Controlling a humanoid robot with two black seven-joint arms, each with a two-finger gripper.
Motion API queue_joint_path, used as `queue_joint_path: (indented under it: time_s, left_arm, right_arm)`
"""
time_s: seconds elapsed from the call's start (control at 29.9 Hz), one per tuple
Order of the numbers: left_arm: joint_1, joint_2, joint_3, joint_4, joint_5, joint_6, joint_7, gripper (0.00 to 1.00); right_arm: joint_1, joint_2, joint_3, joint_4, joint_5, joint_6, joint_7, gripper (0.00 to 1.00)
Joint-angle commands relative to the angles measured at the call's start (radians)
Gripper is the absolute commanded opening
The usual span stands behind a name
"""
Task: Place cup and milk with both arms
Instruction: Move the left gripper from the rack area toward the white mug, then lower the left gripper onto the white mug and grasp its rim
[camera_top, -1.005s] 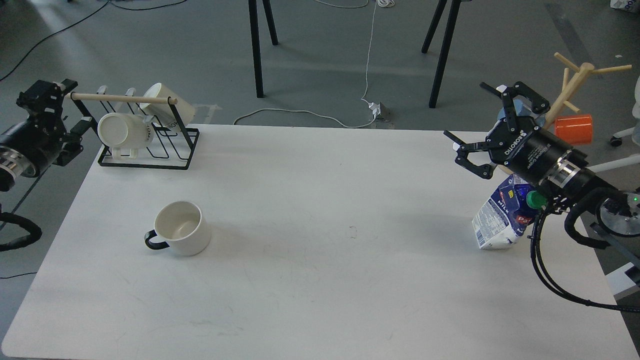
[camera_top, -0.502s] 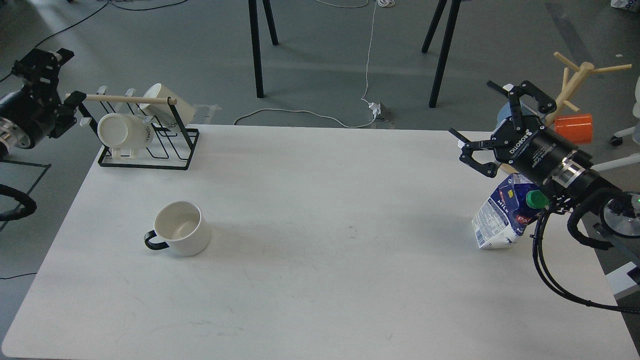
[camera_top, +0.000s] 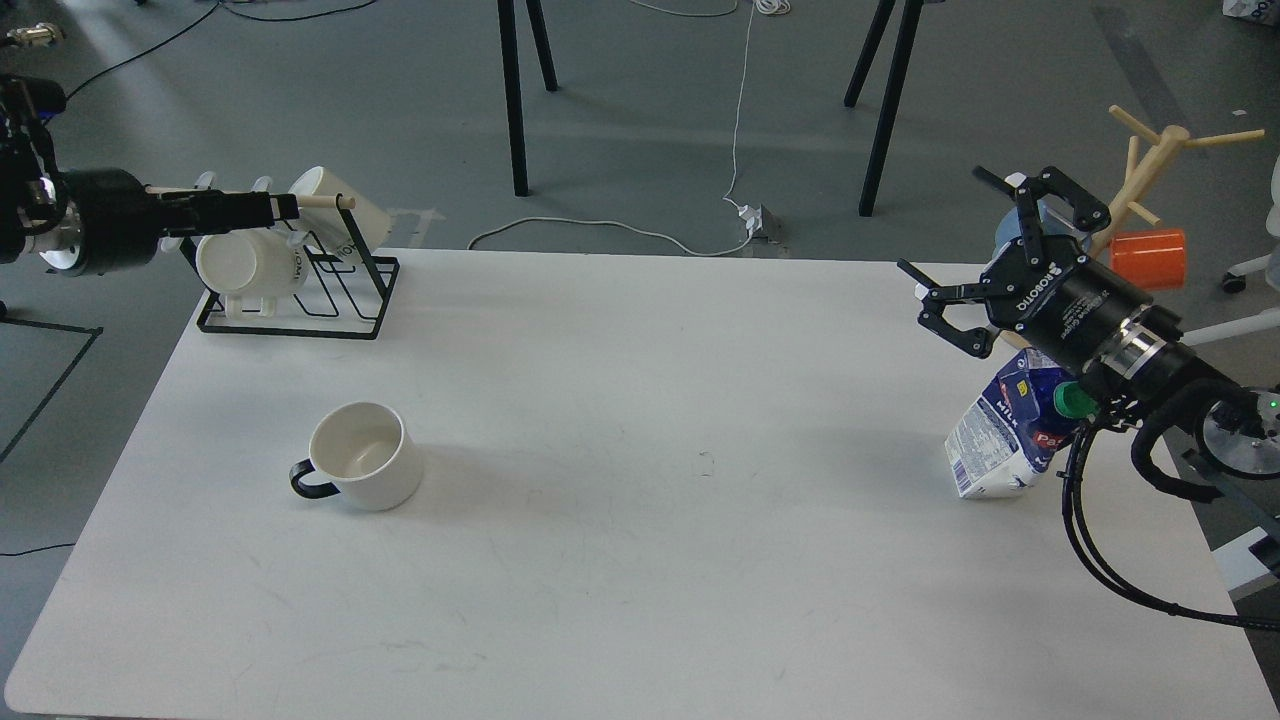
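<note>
A white cup (camera_top: 362, 456) with a black handle stands upright on the left part of the white table (camera_top: 640, 560). A blue and white milk carton (camera_top: 1003, 440) with a green cap stands upright near the table's right edge. My right gripper (camera_top: 940, 220) is open and empty. It hovers above and just left of the carton, and its wrist passes over the carton's top. My left gripper (camera_top: 270, 208) points right over the mug rack, far behind the cup. It is dark and seen side-on, so its fingers cannot be told apart.
A black wire rack (camera_top: 300, 300) with a wooden bar holds two white mugs at the back left corner. A wooden mug tree (camera_top: 1150, 170) with an orange cup (camera_top: 1148, 258) stands on the table behind my right arm. Cables hang from the right arm.
My left arm has swung up and turned, and its gripper now reaches right along the rack's wooden bar. My right gripper has shifted slightly right and stays open. Cup and carton have not moved.
</note>
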Motion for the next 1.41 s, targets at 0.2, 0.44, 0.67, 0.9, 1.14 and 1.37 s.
queue_joint_path:
  time_s: [0.2,0.44,0.67,0.9,1.14,1.37]
  left_arm:
    - [0.146,0.002,0.028,-0.068,0.304,0.000,0.001,0.99]
    - [0.238,-0.056,0.022,-0.038,0.362,0.000,0.001,0.99]
    - [0.240,-0.067,0.020,-0.022,0.359,0.000,0.001,0.99]
    - [0.237,-0.085,0.014,-0.018,0.354,0.000,0.001,0.99]
    - [0.226,-0.131,0.011,0.028,0.350,0.000,0.001,0.98]
    - [0.232,-0.194,0.014,0.122,0.351,0.000,0.001,0.89]
  right_arm:
    - [-0.011,-0.001,0.004,0.000,0.002,0.000,0.001,0.99]
    - [-0.011,-0.005,0.004,0.000,0.002,0.000,0.003,0.99]
    - [-0.011,-0.007,0.004,0.002,0.002,0.000,0.003,0.99]
    - [-0.021,-0.007,0.005,0.002,0.002,0.000,0.004,0.99]
    - [-0.024,-0.012,0.005,0.003,0.002,0.000,0.004,0.98]
    - [-0.026,-0.013,0.005,0.003,0.002,0.000,0.004,0.99]
